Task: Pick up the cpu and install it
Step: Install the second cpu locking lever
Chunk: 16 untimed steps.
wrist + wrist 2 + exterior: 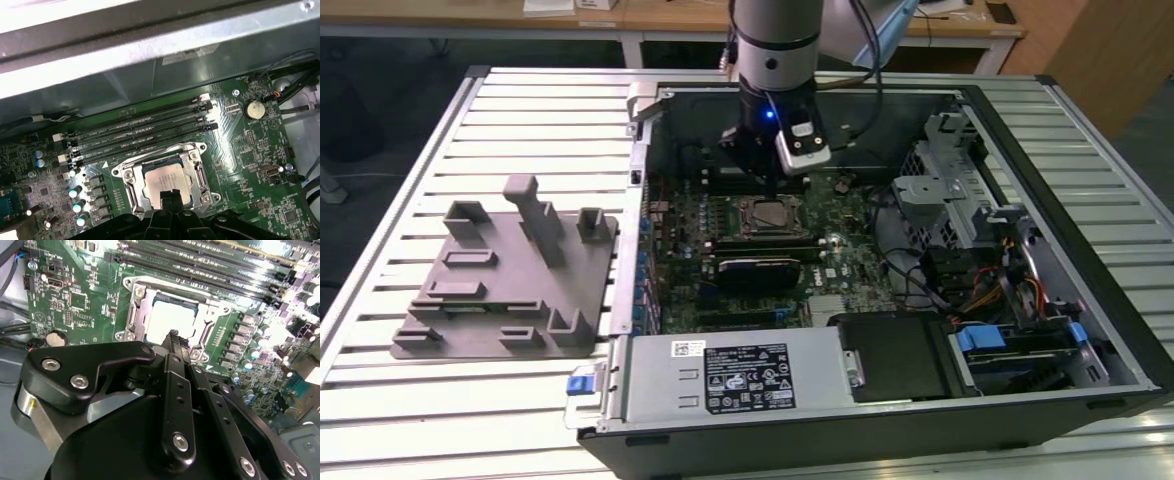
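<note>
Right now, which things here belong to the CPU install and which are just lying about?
Job in hand:
cpu, seated in the socket frame
end effector, just above the cpu

Lying about:
grey tray beside the case
power supply
memory slots

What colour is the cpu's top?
Shiny silver-grey, seen best on the cpu in the first wrist view.

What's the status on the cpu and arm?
Gripper above socket, jaws shut, holding nothing. Cpu seated in socket frame. Nothing in the way.
</note>
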Tool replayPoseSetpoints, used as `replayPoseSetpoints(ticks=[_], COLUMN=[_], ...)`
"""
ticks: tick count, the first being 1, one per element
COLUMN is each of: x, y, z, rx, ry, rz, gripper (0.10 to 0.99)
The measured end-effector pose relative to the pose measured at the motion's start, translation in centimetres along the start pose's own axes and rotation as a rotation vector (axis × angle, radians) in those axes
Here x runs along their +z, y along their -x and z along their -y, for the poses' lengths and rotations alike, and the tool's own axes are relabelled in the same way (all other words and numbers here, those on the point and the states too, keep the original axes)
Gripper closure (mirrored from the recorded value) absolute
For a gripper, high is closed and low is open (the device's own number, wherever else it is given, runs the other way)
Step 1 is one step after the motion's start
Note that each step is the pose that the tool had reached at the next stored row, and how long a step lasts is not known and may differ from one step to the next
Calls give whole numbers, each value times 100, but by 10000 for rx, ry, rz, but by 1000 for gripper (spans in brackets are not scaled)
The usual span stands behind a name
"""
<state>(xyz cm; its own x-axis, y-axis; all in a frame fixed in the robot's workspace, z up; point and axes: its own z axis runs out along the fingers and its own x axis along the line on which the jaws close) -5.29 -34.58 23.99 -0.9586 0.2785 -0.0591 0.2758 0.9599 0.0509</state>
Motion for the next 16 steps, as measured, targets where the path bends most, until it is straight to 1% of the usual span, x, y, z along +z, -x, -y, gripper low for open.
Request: replayPoseSetpoints(ticks=[3,12,16], x=[-1,-7,-9], y=[14,71,89], z=[48,246,309], rx=[0,0,-1], ry=[-7,-8,-8], rz=[3,3,3], gripper=[980,980,980])
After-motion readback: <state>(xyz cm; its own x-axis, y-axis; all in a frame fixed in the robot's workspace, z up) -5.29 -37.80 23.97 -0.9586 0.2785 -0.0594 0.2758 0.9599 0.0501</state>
